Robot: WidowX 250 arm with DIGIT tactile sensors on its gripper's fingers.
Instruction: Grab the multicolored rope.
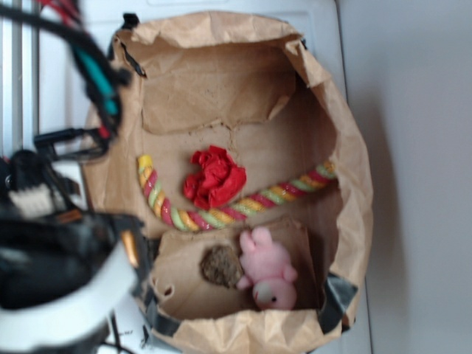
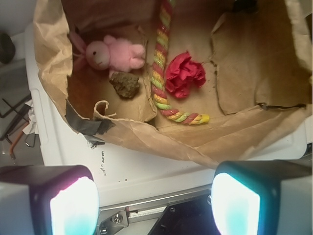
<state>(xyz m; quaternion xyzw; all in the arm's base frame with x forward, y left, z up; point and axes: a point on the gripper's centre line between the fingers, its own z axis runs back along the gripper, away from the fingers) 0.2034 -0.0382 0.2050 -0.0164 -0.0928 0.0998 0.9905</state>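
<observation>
End effector (image 2: 155,203) released, outside the paper bag (image 2: 146,139). Multicolored rope (image 2: 160,73) lies inside, touching the red wrap ball (image 2: 183,74). Risk: fingers snagging the bag rim or pinching the wrap instead.

Arm body (image 1: 51,265): black, with a white curved band (blurred)
Cables (image 1: 96,74): black and teal
End effector (image 2: 155,203): two dark fingers (image 2: 73,205) with pale, glowing pads

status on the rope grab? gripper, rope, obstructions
Gripper open, empty, outside the paper bag. Multicolored rope lies curved on the bag floor, untouched. Red crumpled wrap sits against its middle; pink plush toy on the other side.
</observation>
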